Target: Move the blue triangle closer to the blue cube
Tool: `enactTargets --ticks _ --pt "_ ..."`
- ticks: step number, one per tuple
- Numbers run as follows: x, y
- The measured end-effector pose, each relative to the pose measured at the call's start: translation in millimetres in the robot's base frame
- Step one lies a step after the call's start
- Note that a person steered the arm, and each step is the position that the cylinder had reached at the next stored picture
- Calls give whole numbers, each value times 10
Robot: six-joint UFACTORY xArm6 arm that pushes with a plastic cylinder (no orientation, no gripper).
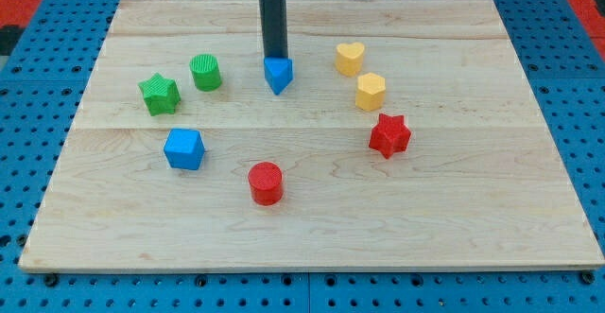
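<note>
Our rod (pixel 274 15) comes straight down from the view's top, dark and upright. My tip (pixel 275 59) sits right at the top edge of the blue triangle (pixel 278 75), touching it or just about; we cannot tell if there is a gap. Our tool is a plain rod, no jaws, so nothing opens or closes and it has hold of nothing.

The blue triangle sits on the wooden tabletop (pixel 454 218), a bit above centre, its point aimed toward the view's bottom. The blue cube (pixel 183 148) lies toward the view's bottom-left of it, well apart, with bare wood between the two.

Left side: the green cylinder (pixel 205 72) is level with the blue triangle, near it on the view's left. The green star (pixel 159 94) sits just beside that cylinder, lower and further left. The blue cube is below the green star.

Right side: the yellow heart (pixel 349 58) is up and to the view's right of the triangle. The yellow hexagon block (pixel 371 92) sits just below it, close but apart. The red star (pixel 388 134) is lower again, near the hexagon.

The red cylinder (pixel 266 182) stands toward the view's bottom, roughly under the triangle, well apart from it, and to the view's right of the blue cube.

The tabletop rests on a blue pegboard (pixel 38 95).
</note>
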State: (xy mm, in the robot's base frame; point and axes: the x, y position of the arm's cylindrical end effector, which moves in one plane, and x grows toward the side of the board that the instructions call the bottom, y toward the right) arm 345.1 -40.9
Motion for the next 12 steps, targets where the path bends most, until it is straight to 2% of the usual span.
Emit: enactTargets --ticks 1,2,4,6,8,9,11,12 --pt "195 248" --pt "176 712" --pt "567 -100" --pt "829 -300" --pt "569 -345" --pt "570 -393" --pt "1121 -820" --pt "957 -754"
